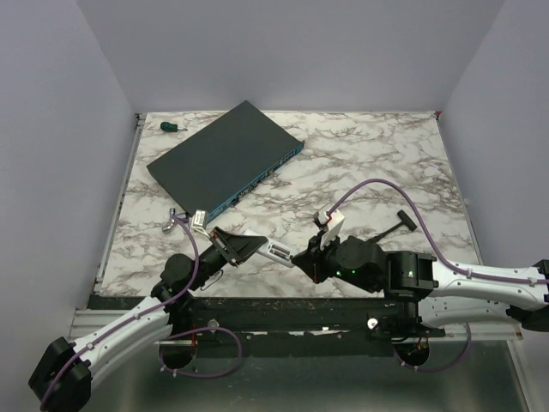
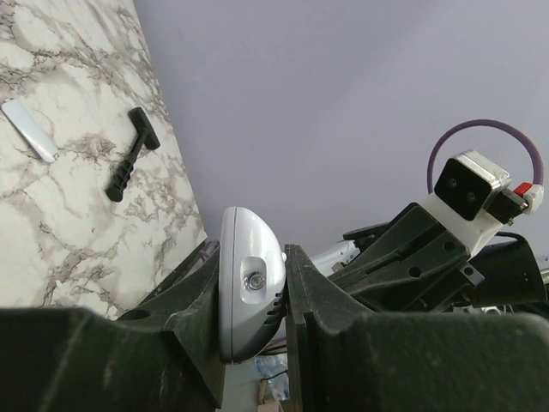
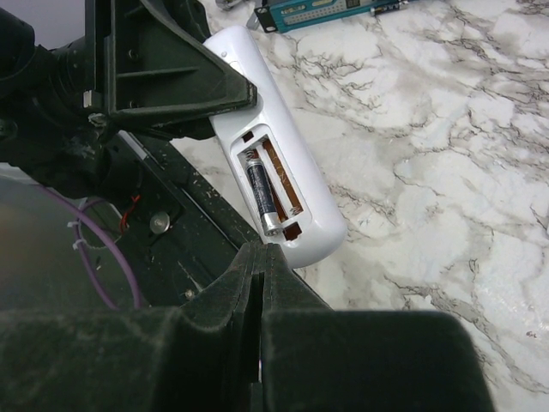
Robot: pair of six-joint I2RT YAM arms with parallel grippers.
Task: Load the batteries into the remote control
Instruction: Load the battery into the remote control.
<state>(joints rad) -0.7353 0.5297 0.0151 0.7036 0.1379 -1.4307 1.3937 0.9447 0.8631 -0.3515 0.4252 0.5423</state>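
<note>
My left gripper (image 1: 257,248) is shut on the white remote control (image 1: 278,253) and holds it high above the table's near edge. In the left wrist view the remote (image 2: 247,296) sits edge-on between the fingers (image 2: 300,292). In the right wrist view the remote (image 3: 300,163) shows its open battery bay with one black battery (image 3: 260,190) in the left slot; the right slot is bare. My right gripper (image 3: 263,251) is shut with nothing seen in it. Its tips are at the battery's near end. It also shows in the top view (image 1: 300,259).
A large dark network box (image 1: 225,159) lies at the back left, a green screwdriver (image 1: 171,126) behind it. A black T-handled tool (image 1: 401,225) lies at the right, also seen in the left wrist view (image 2: 130,165). A white strip (image 2: 30,142) lies beyond it.
</note>
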